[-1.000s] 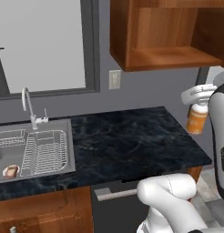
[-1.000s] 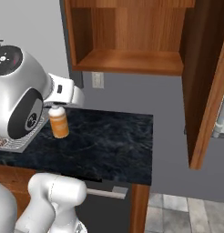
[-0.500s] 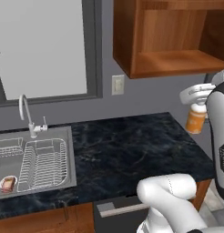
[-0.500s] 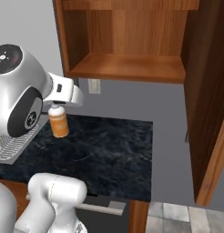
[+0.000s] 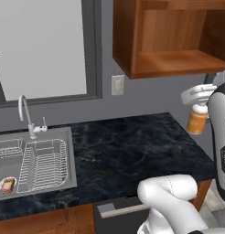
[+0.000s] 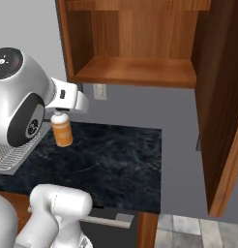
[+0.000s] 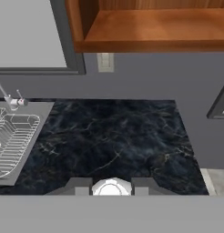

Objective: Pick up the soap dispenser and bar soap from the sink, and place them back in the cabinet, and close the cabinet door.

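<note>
The soap dispenser [image 5: 196, 120], a small orange bottle with a white pump top, hangs upright above the right end of the black counter. My gripper [image 5: 198, 104] is shut on its neck. In the right base view the dispenser [image 6: 62, 131] hangs under the gripper [image 6: 60, 115], below and left of the open cabinet [image 6: 135, 72]. The cabinet door [image 6: 221, 101] stands swung open at the right. In the hand view the pump top [image 7: 111, 187] sits between the fingertips [image 7: 80, 187]. The bar soap [image 5: 8, 184] lies on a white dish in the sink [image 5: 36, 137].
A wire rack [image 5: 43, 164] fills the sink's right half, with the curved faucet [image 5: 25, 114] behind it. A wall outlet [image 5: 117, 84] sits to the right of the window. The black counter [image 5: 132, 151] runs from the sink to the right edge, and the cabinet shelf [image 7: 155, 29] lies ahead and above.
The whole picture has shifted with the camera, and the cabinet now sits lower and larger in both base views. The dispenser stays in my shut gripper, a little higher over the counter.
</note>
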Controlling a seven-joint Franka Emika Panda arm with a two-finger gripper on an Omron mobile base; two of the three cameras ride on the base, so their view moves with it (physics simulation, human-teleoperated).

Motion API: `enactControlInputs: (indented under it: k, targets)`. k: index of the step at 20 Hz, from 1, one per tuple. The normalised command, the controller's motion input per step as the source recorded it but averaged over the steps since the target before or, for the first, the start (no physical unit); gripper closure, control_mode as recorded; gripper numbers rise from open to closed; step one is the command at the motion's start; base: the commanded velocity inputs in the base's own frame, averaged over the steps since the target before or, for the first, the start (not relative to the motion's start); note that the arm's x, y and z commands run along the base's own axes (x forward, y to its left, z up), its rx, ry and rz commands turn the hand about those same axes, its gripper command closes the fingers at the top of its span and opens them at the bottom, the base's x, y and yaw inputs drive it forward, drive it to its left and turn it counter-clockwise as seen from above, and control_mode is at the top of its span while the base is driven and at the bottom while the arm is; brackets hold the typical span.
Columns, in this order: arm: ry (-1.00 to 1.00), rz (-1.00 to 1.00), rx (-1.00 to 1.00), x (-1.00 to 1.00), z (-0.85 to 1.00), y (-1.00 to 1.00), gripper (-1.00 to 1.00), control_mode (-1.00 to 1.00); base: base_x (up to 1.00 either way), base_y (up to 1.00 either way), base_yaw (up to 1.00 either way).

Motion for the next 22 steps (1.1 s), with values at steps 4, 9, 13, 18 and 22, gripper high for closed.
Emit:
enactControlInputs:
  k: [4,9,13,18,22]
  targets:
    - [0.0,0.0,0.0,0.0,0.0,0.0,1.0,1.0,0.14,-0.26,-0.16]
    - [0.0,0.0,0.0,0.0,0.0,0.0,1.0,1.0,0.01,-0.44,-0.12]
    - [0.0,0.0,0.0,0.0,0.0,0.0,1.0,1.0,0.0,-0.49,-0.14]
    - [0.0,0.0,0.0,0.0,0.0,0.0,1.0,1.0,0.0,-0.51,-0.14]
    - [0.0,0.0,0.0,0.0,0.0,0.0,1.0,1.0,0.01,-0.34,-0.1]
